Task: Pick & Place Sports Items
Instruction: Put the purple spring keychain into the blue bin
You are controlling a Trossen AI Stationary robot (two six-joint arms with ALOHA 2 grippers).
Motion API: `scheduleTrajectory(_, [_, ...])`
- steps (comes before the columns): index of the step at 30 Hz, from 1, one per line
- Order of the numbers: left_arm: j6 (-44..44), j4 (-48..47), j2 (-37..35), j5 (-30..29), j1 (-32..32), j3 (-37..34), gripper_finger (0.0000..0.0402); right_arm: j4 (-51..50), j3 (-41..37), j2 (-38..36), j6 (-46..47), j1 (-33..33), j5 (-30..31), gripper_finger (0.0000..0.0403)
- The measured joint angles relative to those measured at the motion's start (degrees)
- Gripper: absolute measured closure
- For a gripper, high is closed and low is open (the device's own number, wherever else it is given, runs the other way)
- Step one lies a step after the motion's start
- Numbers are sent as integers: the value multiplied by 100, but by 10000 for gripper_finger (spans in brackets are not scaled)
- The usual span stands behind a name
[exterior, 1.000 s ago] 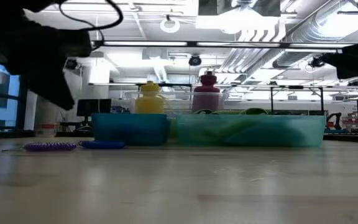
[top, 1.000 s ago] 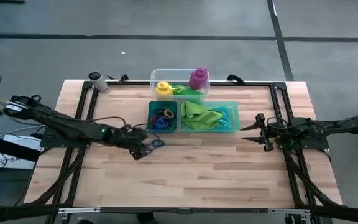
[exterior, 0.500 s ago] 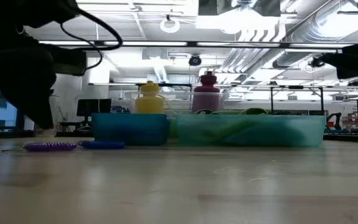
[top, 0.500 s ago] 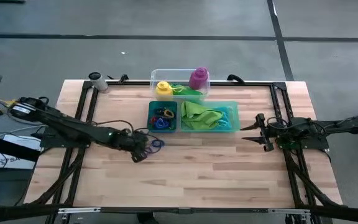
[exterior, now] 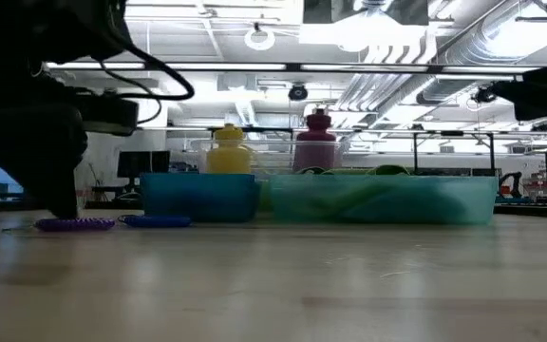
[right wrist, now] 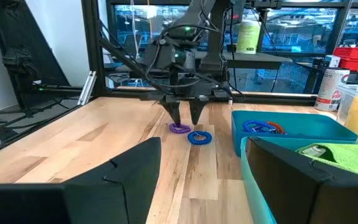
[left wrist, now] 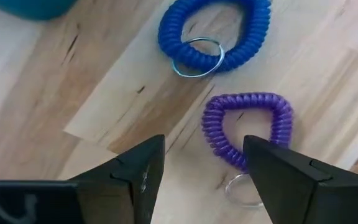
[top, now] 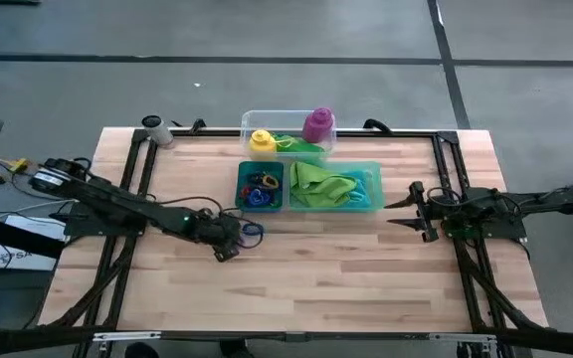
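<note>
High view: left gripper [top: 229,242] has dropped toward purple coil ring [left wrist: 248,127] near table centre — jaws parted, empty; pickup probably next. Right gripper [top: 413,210] idle — jaws parted.

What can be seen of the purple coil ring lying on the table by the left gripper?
The purple coil ring is a stretchy spiral loop, plastic by its look, pulled into a rounded triangle, with a thin metal split ring at one end. It lies flat on the wooden table, apart from the blue coil ring beside it. The left gripper hangs just above it, fingers open, not touching.
</note>
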Motion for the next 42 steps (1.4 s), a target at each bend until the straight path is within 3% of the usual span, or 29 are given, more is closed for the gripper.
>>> scheduleTrajectory(9, [-11, 50, 37, -4, 0, 0, 243, -2, 0, 0, 2, 0, 0, 214])
scheduleTrajectory(24, [10, 297, 537, 224, 135, 17, 395, 0, 0, 0, 1, 0, 0, 214])
scheduleTrajectory(33, [260, 325, 59, 254, 299, -18, 398, 0, 2, 0, 2, 0, 0, 214])
scheduleTrajectory(42, [1043, 553, -713, -864, 566, -11, 400, 0, 2, 2, 0, -2, 0, 214])
